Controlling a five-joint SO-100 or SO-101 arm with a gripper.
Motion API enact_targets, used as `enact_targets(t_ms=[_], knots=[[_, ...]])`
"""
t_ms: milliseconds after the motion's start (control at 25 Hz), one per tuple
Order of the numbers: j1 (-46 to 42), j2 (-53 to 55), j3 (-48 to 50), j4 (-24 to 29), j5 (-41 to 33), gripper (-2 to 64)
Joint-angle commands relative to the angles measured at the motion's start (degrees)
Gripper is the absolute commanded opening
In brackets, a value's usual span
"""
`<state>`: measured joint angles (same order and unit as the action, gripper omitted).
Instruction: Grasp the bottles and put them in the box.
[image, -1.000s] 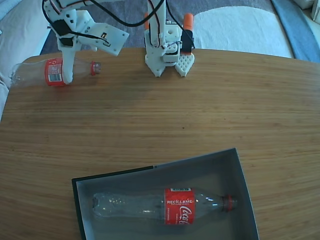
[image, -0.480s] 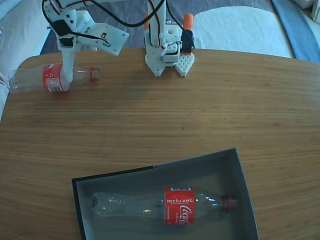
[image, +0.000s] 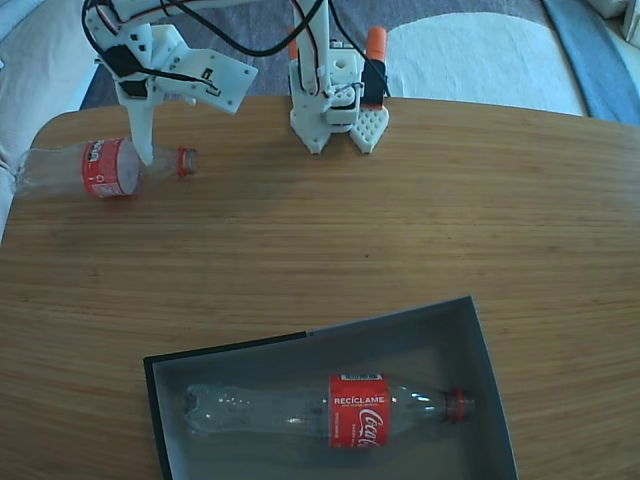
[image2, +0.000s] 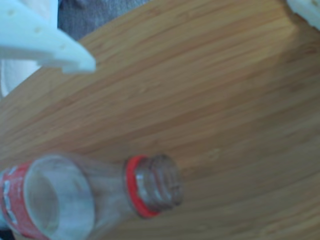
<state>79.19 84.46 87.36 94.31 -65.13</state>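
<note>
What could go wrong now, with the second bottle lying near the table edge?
1. The loose bottle lies on its side at the far left edge of the table; a push from the hand may roll it off.
2. The hand sits over the tapered shoulder near the open neck, so a grip there could slip.

Clear bottles (image: 105, 167) — red labels; box (image: 480, 345) black — grey inside; wood-grain table (image: 350, 230).

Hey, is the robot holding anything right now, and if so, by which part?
No, nothing. The hand is at the shoulder of the bottle on the table, but isn't gripping it.
</note>
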Motion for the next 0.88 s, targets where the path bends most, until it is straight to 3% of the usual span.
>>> enact_targets(t_ms=[0,680,840], knots=[[-0.09,0.79,-1.14,3.78,0.26,55.6],[-4.83,0.44,0.00,0.70,0.53,55.6],[-5.71,-3.96,-0.79,0.79,5.19,55.6]])
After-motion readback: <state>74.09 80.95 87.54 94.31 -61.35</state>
